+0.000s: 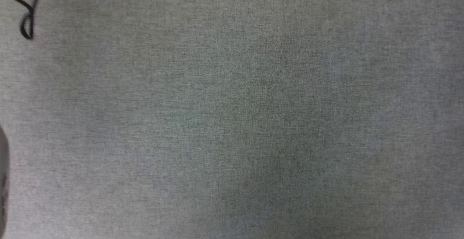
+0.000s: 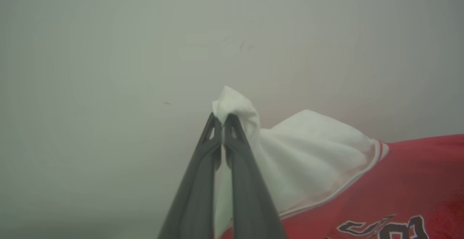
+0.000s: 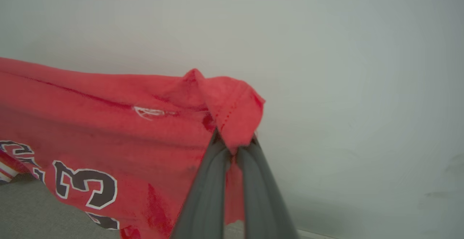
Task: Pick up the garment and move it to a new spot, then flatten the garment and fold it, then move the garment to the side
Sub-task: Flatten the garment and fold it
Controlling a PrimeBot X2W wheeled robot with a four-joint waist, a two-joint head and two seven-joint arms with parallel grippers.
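In the left wrist view my left gripper [image 2: 222,117] is shut on the bunched tip of the garment's white sleeve [image 2: 311,152]. The garment [image 2: 398,173] hangs away to the right, red with striped trim and part of the black lettering at the bottom edge. My right gripper [image 3: 233,141] is shut on a folded red corner of the garment [image 3: 108,123] in the right wrist view. The cloth stretches off to the left there, and its black, white-outlined lettering [image 3: 87,184] shows low down. The garment is lifted, with a pale wall behind it.
The head view looks down on a grey woven surface [image 1: 232,108]. A black cable loop [image 1: 28,17] lies at its top left, and a pale rounded shape [image 1: 3,181] sits at the left edge. A strip of grey surface [image 3: 29,213] shows under the hanging cloth.
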